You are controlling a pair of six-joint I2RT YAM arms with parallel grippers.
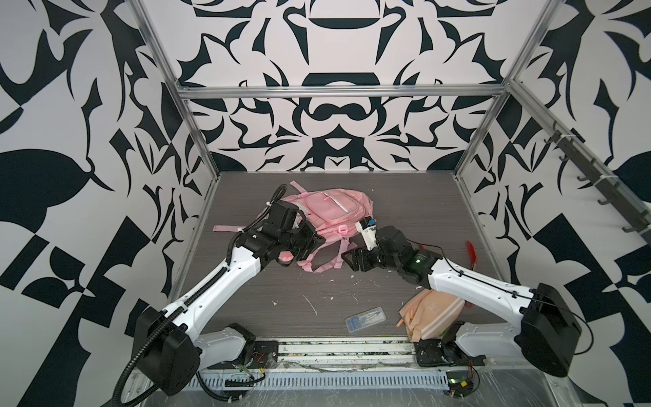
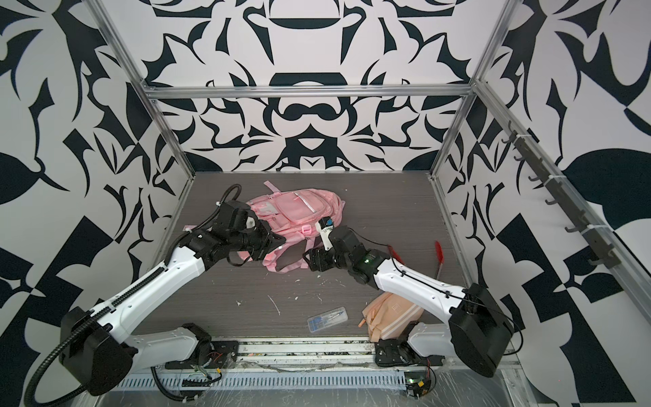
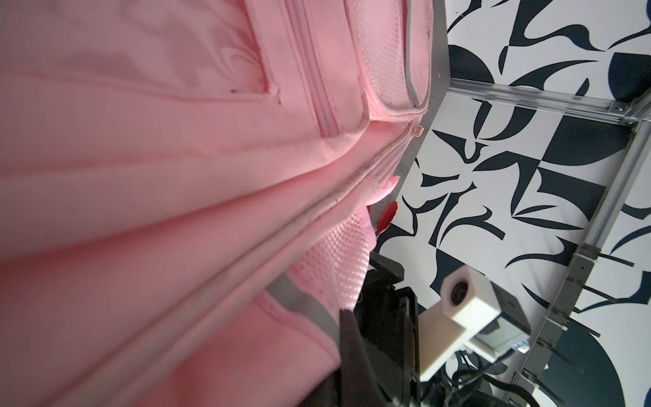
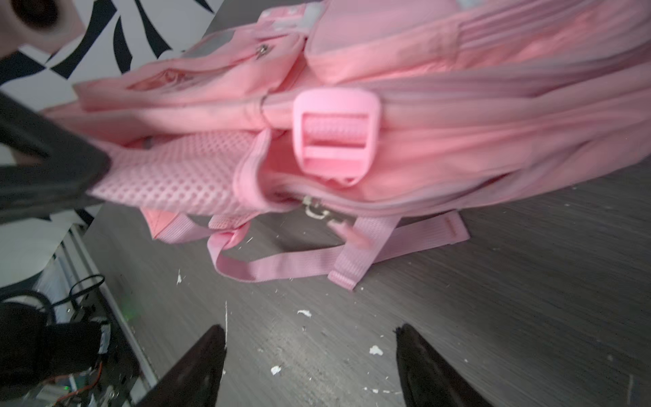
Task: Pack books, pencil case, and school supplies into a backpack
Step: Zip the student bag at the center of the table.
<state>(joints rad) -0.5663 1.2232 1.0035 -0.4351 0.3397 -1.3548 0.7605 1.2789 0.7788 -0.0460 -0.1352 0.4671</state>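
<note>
in both top views the backpack (image 1: 331,208) (image 2: 299,208) lies on the far middle of the table (image 1: 281,289). the pencil case (image 1: 431,313) sits at the near right edge under the right arm, with the clear supplies box (image 1: 365,319) just beside it. no books show. the left fingers (image 1: 318,240) are closed at the bag's near side.

in the left wrist view pink fabric fills over half the picture, and the pinch itself is hidden.

in the right wrist view the right fingers (image 4: 208,352) stand wide over bare table, holding nothing, facing the zipper pull (image 4: 317,209) under the buckle (image 4: 336,137). the left fingers (image 4: 53,169) seem to clamp the mesh panel.

this looks like opening the main zip. a firm left hold should tauten the fabric. the right should come in low, avoid the loose strap (image 4: 281,262), and close on the pull alone.

no brand or writing is readable; the pencil case's square mark is too small.
</note>
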